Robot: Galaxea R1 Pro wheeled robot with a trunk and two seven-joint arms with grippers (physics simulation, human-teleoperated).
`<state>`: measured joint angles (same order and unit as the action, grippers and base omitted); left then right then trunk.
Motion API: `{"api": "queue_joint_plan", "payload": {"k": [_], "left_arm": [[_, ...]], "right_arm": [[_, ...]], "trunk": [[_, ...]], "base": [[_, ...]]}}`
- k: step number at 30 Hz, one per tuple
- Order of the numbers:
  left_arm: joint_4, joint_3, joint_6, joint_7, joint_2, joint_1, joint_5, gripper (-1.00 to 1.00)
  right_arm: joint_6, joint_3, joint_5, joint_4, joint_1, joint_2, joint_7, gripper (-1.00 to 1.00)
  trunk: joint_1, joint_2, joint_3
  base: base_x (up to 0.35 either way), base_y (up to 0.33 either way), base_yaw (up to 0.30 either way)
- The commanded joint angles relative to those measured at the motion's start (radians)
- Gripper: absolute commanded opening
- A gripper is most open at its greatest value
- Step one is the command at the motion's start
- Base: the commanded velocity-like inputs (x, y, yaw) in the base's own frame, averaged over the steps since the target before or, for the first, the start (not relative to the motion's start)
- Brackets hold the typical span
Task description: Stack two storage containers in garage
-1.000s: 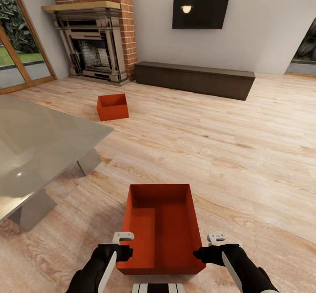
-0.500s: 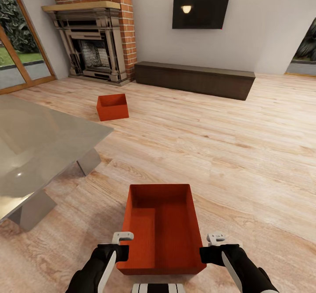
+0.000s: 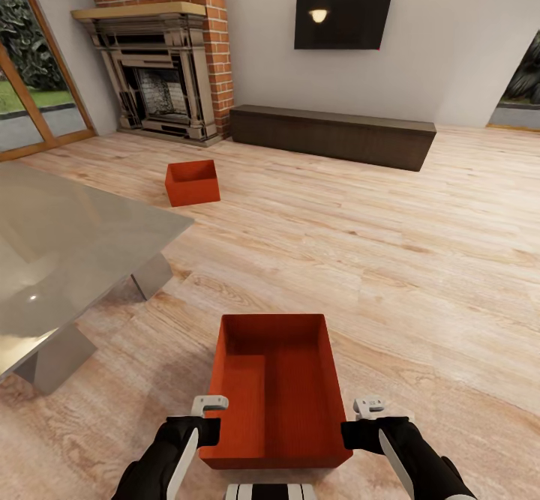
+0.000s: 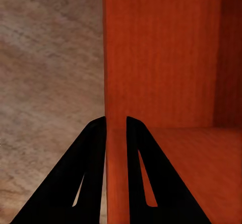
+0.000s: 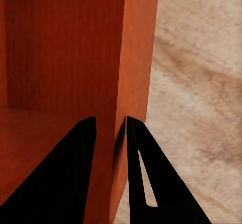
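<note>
One red-orange storage container [image 3: 274, 380] sits on the living room's light wood planks just in front of me, its open top up. My left gripper [image 3: 204, 429] pinches its left wall near the close corner. In the left wrist view the gripper [image 4: 116, 121] straddles that thin wall [image 4: 115, 73], one finger inside and one outside. My right gripper [image 3: 346, 432] grips the opposite wall the same way, and the right wrist view shows the gripper [image 5: 110, 121] clamped on the rim [image 5: 133, 53]. The second storage container [image 3: 192, 182] stands further off, near the fireplace.
A grey low table [image 3: 67, 252] fills the left side, close to the near bin. A brick fireplace [image 3: 157, 80] and a long dark bench [image 3: 330, 134] line the far wall under a black screen [image 3: 343, 11]. Bare plank floor [image 3: 405, 260] stretches to the right.
The inner fingers of both grippers drew slightly outward against the bin's side walls about a second ago. Since half a second ago nothing has moved.
</note>
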<state>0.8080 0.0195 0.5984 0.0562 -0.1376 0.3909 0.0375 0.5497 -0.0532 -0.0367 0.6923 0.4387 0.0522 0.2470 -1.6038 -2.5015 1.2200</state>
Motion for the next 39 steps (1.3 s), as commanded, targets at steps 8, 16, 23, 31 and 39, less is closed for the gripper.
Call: {"api": "queue_joint_plan", "payload": {"k": [8, 16, 23, 31, 39], "left_arm": [[0.001, 0.003, 0.006, 0.002, -0.002, 0.000, 0.021, -1.00], [0.001, 0.002, 0.006, 0.003, -0.002, 0.000, 0.021, -1.00], [0.000, 0.002, 0.006, 0.005, -0.002, 0.000, 0.023, -1.00], [0.000, 0.002, 0.006, 0.007, -0.002, 0.000, 0.026, -1.00], [0.000, 0.002, 0.006, 0.008, -0.002, 0.000, 0.027, -1.00]], "right_arm": [[0.004, -0.004, 0.003, 0.001, 0.000, 0.001, -0.003, -1.00], [0.004, -0.004, 0.003, 0.001, 0.000, 0.001, -0.003, -1.00], [0.004, -0.004, 0.003, 0.001, 0.000, 0.001, -0.003, -1.00], [0.003, -0.004, 0.004, 0.001, 0.000, 0.001, -0.004, -1.00], [0.000, -0.004, 0.005, 0.001, 0.000, 0.001, -0.003, -1.00]], "trunk": [[0.000, 0.000, 0.001], [0.000, 0.000, 0.001], [0.002, 0.001, -0.019], [0.023, 0.037, -0.046], [0.054, 0.093, -0.071]], "base": [[0.000, 0.000, 0.000], [0.000, 0.000, 0.000], [0.000, 0.000, 0.000], [0.000, 0.000, 0.000], [0.000, 0.000, 0.000]]}}
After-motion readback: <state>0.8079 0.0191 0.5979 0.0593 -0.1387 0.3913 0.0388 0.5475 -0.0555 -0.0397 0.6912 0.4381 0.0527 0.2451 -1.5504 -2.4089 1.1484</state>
